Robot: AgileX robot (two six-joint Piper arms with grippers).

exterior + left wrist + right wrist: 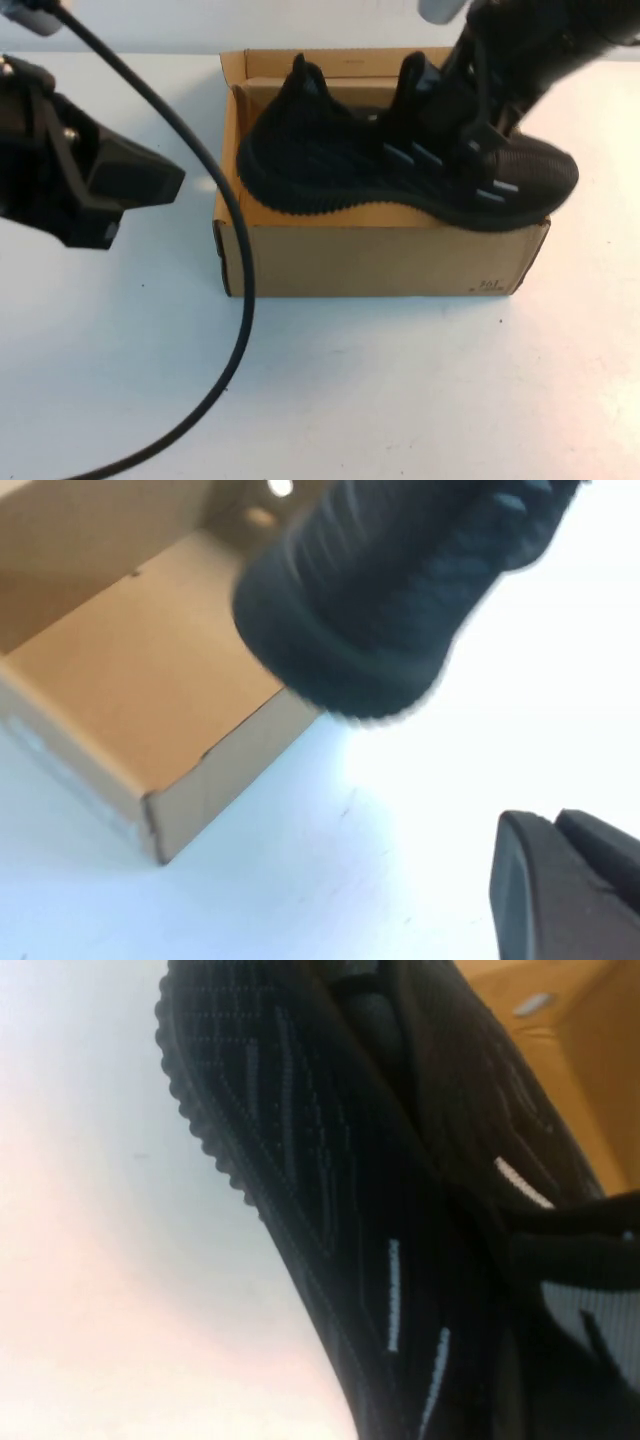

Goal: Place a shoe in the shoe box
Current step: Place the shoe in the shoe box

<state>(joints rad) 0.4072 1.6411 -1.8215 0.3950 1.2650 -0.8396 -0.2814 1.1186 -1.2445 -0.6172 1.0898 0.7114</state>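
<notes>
A black knit sneaker (400, 165) is held tilted above the open top of a brown cardboard shoe box (380, 258), its toe jutting past the box's right end and its sole crossing the near wall. The right gripper (470, 120) reaches down from above and is clamped on the sneaker's laced midsection. Well off to the left, the left gripper (150, 185) hangs above the white table (400, 390); it is shut. A black cable (235, 300) loops before the box.

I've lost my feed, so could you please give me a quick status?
Right gripper shut on shoe, over shoe box. Toe overhangs right rim. Left gripper idle beside box.
</notes>
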